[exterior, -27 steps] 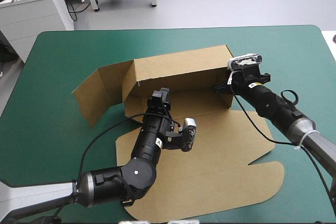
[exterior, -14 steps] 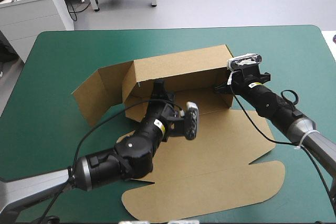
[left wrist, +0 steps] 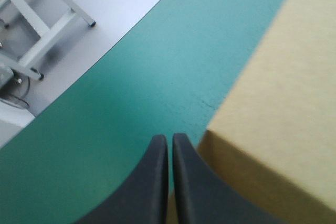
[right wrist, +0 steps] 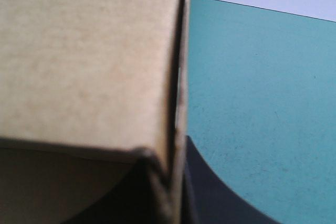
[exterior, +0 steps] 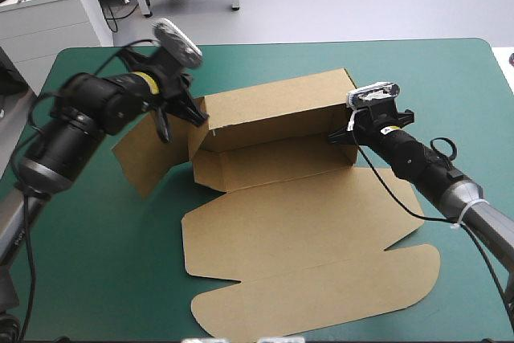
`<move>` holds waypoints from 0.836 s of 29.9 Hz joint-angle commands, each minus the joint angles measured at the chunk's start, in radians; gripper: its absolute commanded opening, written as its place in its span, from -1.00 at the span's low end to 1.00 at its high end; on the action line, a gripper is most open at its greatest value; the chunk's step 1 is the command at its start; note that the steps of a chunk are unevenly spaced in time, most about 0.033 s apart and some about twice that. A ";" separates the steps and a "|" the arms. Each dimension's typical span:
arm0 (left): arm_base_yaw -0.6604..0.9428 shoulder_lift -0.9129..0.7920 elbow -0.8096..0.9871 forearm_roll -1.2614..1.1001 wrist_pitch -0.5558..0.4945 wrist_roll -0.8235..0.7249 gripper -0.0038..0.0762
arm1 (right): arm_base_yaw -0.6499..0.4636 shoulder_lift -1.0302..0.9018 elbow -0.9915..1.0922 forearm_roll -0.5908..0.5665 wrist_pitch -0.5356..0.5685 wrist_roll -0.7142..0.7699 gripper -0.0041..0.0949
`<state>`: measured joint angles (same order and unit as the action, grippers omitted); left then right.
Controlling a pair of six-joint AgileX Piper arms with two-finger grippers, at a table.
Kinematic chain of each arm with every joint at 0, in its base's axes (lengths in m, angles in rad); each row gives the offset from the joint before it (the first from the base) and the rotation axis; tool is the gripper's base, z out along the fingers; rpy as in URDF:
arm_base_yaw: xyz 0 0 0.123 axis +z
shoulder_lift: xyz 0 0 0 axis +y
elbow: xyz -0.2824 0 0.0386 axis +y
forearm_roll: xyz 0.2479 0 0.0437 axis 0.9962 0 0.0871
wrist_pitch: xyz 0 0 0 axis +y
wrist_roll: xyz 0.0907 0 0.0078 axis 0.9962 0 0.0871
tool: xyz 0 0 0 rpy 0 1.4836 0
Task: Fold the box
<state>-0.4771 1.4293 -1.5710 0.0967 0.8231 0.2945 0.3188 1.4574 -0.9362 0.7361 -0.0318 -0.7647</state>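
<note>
— Where does the box sit?

— The box (exterior: 305, 230) lies in the middle of the table on the teal-green cover (exterior: 88, 222). Most of the brown sheet is flat toward the near edge. The long back wall (exterior: 273, 110) stands upright, and a side flap (exterior: 148, 146) at its left end is raised at a slant.

— What is the right gripper doing?

— The right gripper (exterior: 341, 136) is at the right end of the back wall. In its own view (right wrist: 176, 171) the edge of the box (right wrist: 89, 56) runs between the two fingers. One black finger (right wrist: 210, 192) is on the side of the cover (right wrist: 262, 103), and the other is in shadow behind the board. They are all but closed, pinching that end.

— And the left gripper?

— The left gripper (exterior: 191, 110) is at the left end of the wall, near the corner where the flap begins. Its fingers (left wrist: 152, 182) are pressed together with only a hairline slit, and nothing is between them. The box (left wrist: 273, 103) is beside them, its corner close to the tips; I cannot tell whether they touch. Ahead of them is bare cover (left wrist: 157, 77).
</note>
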 commanded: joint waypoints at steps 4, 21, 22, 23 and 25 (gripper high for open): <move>0.405 -0.037 -0.053 -0.430 -0.010 0.013 -0.87 | -0.005 -0.037 -0.039 0.009 -0.050 0.000 -0.95; 1.000 -0.035 0.343 -1.070 -0.076 0.072 -0.87 | -0.005 -0.037 -0.039 0.052 0.032 0.017 -0.95; 1.002 -0.035 0.360 -1.070 -0.084 0.072 -0.87 | -0.005 -0.037 -0.041 0.068 0.037 0.017 -0.95; 1.004 -0.035 0.378 -1.068 -0.093 0.074 -0.87 | -0.005 -0.037 -0.049 0.078 0.051 0.017 -0.95; 1.006 -0.035 0.406 -1.070 -0.113 0.079 -0.87 | -0.013 -0.037 -0.070 0.081 0.088 0.031 -0.95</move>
<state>0.5232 1.4293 -1.1749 -0.9020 0.7676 0.3644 0.3171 1.4577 -0.9447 0.7769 0.0640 -0.7618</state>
